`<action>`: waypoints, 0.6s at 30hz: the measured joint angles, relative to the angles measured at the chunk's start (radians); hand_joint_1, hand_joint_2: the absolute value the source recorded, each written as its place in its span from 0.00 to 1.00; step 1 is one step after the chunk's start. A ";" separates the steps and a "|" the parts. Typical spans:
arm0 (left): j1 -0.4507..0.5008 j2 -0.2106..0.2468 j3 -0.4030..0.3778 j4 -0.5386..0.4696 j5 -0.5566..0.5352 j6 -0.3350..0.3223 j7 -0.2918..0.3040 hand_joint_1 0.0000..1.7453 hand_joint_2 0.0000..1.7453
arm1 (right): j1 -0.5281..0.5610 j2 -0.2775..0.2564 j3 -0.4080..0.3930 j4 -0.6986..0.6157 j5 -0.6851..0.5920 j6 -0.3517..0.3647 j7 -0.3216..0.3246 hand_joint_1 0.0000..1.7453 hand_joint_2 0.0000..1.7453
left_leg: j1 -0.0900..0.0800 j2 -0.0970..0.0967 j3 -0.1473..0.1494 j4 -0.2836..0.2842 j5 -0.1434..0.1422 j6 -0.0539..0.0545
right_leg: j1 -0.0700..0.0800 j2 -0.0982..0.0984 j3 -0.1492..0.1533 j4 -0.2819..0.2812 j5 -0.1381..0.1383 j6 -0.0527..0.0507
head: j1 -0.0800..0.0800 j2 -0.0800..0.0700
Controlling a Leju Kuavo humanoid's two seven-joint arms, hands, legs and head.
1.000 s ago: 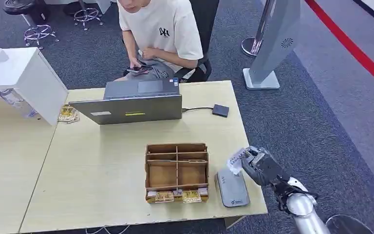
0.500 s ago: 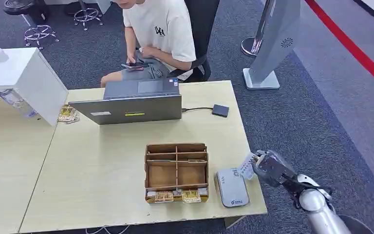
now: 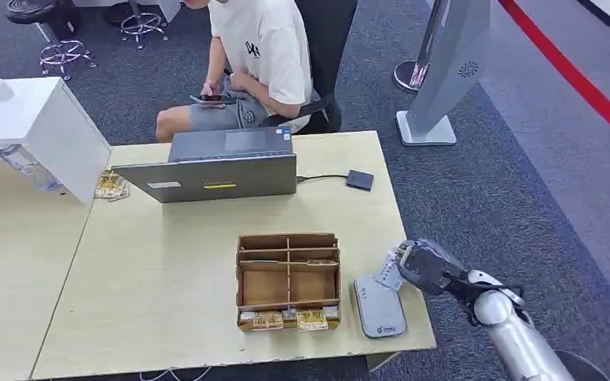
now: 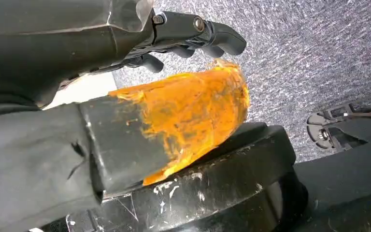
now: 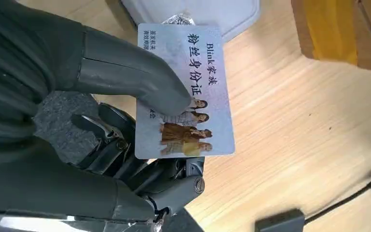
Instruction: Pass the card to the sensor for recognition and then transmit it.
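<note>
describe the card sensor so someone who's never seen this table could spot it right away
On the light wooden table, find the brown compartmented box near the front edge. The sensor lies flat just right of it, below the right hand holding the card. It is the only grey, rounded slab there.

The room was evenly and brightly lit from above, and I cast only soft shadows. My wrist views were sharp up close, with mild glare on the card (image 5: 183,92).
</note>
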 joint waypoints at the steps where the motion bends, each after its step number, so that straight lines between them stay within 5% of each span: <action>1: 0.000 0.000 0.002 0.000 0.000 0.000 0.001 0.00 0.00 | -0.006 -0.002 0.006 0.008 0.000 0.005 -0.003 1.00 1.00 | 0.000 0.000 0.000 0.000 0.000 0.000 | 0.000 0.000 0.000 0.000 0.000 0.000 | 0.000 0.000; 18: 0.003 0.001 0.022 0.000 0.002 0.000 0.004 0.00 0.00 | -0.131 -0.062 0.121 0.169 -0.012 0.111 -0.052 1.00 1.00 | 0.000 0.000 0.000 0.000 0.000 0.000 | 0.000 0.000 0.000 0.000 0.000 0.000 | 0.000 0.000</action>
